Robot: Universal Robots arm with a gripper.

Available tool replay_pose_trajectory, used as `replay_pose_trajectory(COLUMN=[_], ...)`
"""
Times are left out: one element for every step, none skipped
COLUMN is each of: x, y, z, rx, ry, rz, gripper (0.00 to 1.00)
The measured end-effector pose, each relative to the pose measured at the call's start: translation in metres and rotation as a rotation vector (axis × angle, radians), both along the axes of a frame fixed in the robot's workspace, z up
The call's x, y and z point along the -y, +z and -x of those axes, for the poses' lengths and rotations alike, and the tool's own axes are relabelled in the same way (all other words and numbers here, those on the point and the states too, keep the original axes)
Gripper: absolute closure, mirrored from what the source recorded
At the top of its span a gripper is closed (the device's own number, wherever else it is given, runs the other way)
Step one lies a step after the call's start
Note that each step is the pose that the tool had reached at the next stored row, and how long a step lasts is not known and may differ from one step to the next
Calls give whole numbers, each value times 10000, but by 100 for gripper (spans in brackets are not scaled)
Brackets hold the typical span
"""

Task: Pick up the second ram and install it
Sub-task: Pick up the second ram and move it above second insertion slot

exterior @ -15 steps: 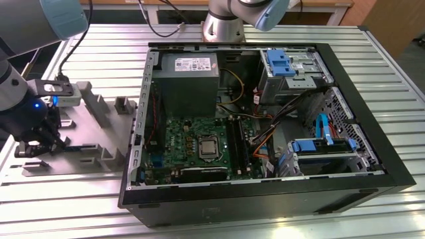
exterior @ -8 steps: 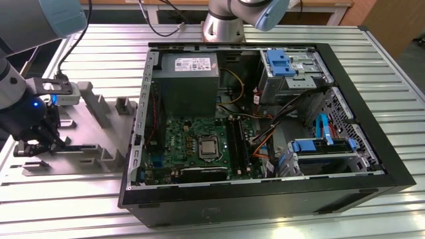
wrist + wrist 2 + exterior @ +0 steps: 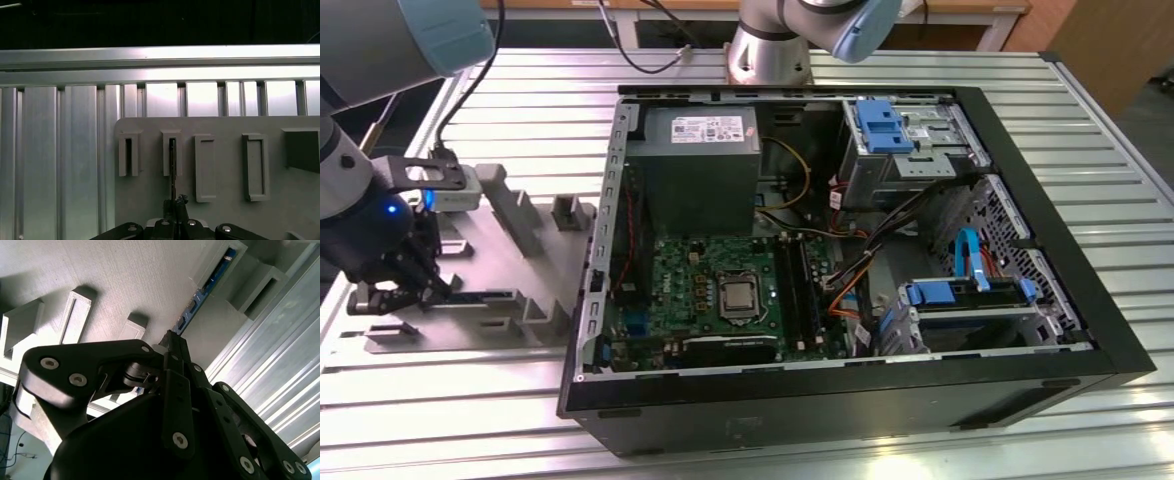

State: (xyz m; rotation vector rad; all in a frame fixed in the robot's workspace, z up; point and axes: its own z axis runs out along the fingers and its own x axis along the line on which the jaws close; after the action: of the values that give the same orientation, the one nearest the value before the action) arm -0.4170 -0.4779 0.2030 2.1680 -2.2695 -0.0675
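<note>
I have the tool [image 3: 172, 343] closed on one end of the second ram [image 3: 202, 294], which stands edgewise in the grey holder [image 3: 140, 275] on the surface [image 3: 480, 400].

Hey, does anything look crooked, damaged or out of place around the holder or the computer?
Nothing stands out. The ram stands straight on edge in the holder, with the gripper closed on one end. The open computer lies flat on the table.
</note>
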Motion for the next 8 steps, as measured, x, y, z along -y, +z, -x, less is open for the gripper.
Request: replay_pose_trajectory(x=[0,0,0,0,0,0,0,0], y=[0,0,0,0,0,0,0,2], z=[0,0,0,0,0,0,0,0], rx=[0,-1,0,0,0,0,0,0], ry=[1,1,2,2,3,4,4,4], rz=[0,1,0,0,0,0,0,-1], gripper=[88,88,88,88,88,88,88,88])
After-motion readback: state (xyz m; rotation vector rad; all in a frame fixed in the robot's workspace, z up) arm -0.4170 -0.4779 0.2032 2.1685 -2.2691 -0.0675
